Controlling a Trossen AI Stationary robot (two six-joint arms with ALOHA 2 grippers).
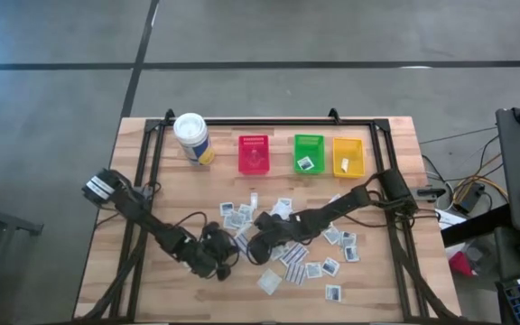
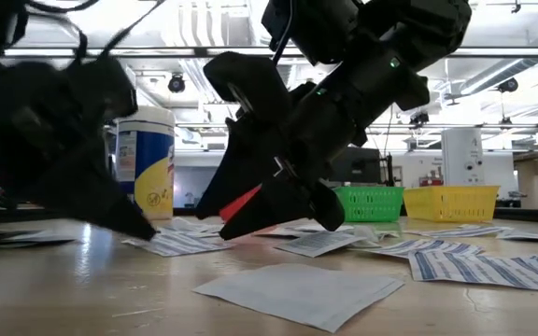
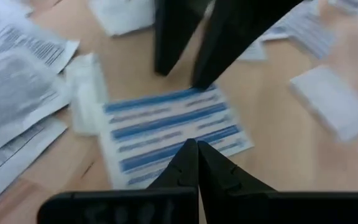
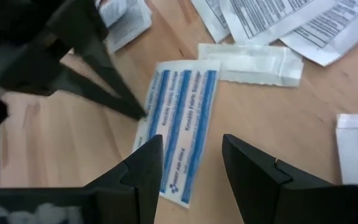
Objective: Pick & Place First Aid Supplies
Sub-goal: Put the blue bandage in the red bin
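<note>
- Two grippers meet low over the front middle of the table (image 1: 134,135), facing each other across one blue-striped packet (image 4: 182,127).
- Left gripper (image 3: 197,149): fingers pressed fully together, tips resting at the near edge of the blue-striped packet; nothing pinched between them.
- Right gripper (image 4: 191,158): fingers partly open, one to each side of the same packet's end, hovering over it; nothing gripped.
- Blue-striped packet: lies flat on the wood, between the two grippers, just beside a plain white oblong packet (image 4: 253,62).
- Loose first aid supplies (image 1: 332,266): roughly twenty small white packets scattered on the table's middle and right front; exact count cannot be told, as the arms cover some.
- Three bins stand in a row at the back: one red bin (image 1: 254,153), one green bin (image 1: 308,152), one yellow bin (image 1: 348,155).
- Green bin holds one packet; yellow bin holds one packet; the red bin's contents cannot be made out.
- One white canister (image 1: 192,137) with a yellow label stands to the left of the red bin, apart from it.
- Low view: one large plain packet (image 2: 297,291) lies nearest the camera, well in front of both grippers.
</note>
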